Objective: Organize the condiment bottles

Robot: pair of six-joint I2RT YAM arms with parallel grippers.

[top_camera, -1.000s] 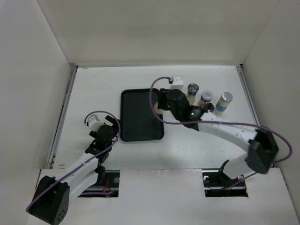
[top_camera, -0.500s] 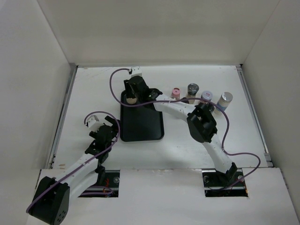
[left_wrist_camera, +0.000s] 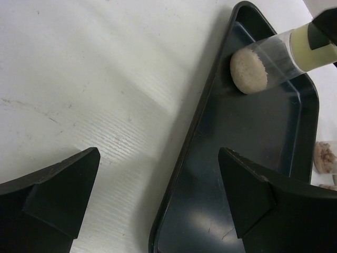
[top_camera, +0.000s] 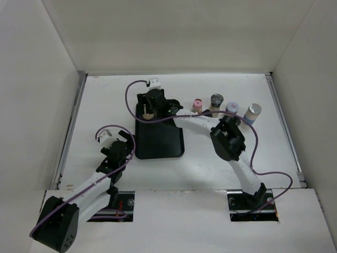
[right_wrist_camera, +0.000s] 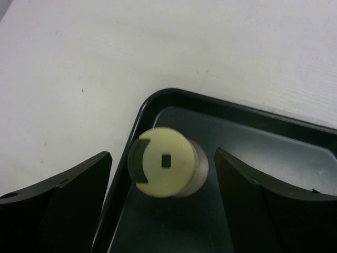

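Right gripper (right_wrist_camera: 162, 154) spread wide around yellow-capped bottle (right_wrist_camera: 167, 162), no contact; bottle standing in upper-left corner of tray (right_wrist_camera: 263, 153). Left gripper (left_wrist_camera: 159, 152) wide, empty.

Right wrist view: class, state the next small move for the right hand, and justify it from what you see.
Probably lift the right hand straight up. The yellow-capped bottle stands upright in the tray's corner, and both fingers sit apart from it, so it looks released; a sideways pull could topple it.
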